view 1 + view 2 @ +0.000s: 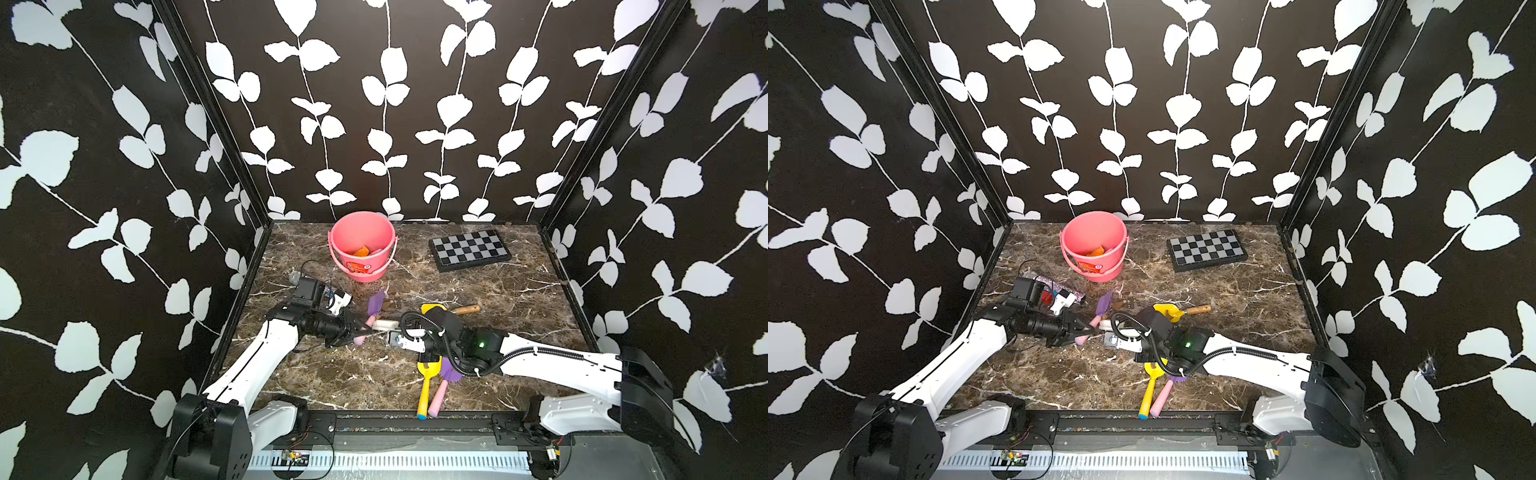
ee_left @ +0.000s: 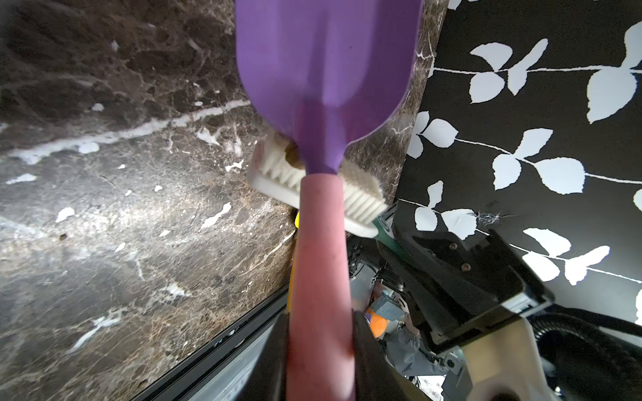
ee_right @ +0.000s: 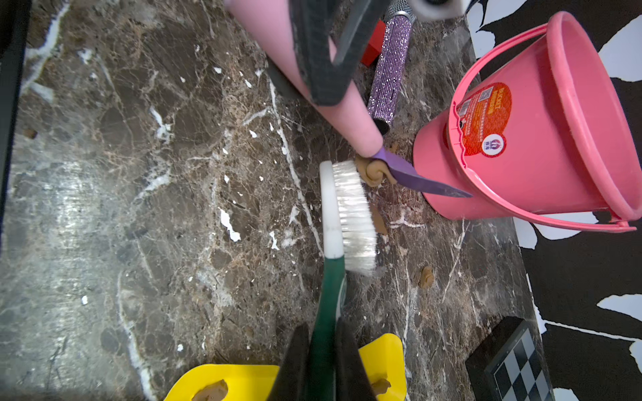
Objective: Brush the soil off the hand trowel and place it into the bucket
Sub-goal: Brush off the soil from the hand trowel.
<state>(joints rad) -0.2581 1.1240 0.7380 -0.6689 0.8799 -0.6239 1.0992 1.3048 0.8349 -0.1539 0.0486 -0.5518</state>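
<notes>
The hand trowel (image 2: 326, 69) has a purple blade and a pink handle, and my left gripper (image 2: 319, 333) is shut on that handle. It hangs just above the marble table, in front of the pink bucket (image 1: 361, 245). My right gripper (image 3: 323, 350) is shut on the green handle of a white-bristled brush (image 3: 354, 215). The tips of the bristles touch a brown lump of soil (image 3: 373, 172) that sticks to the trowel's neck. Both top views show the trowel's blade (image 1: 1104, 303) pointing towards the bucket (image 1: 1094, 245).
A yellow trowel (image 1: 432, 309) carrying soil lumps lies under my right wrist. A yellow shovel (image 1: 426, 386) and another purple trowel (image 1: 451, 370) lie near the front edge. A chessboard (image 1: 469, 249) sits back right. A glittery purple cylinder (image 3: 391, 69) lies behind my left gripper. Loose soil (image 3: 426, 276) dots the table.
</notes>
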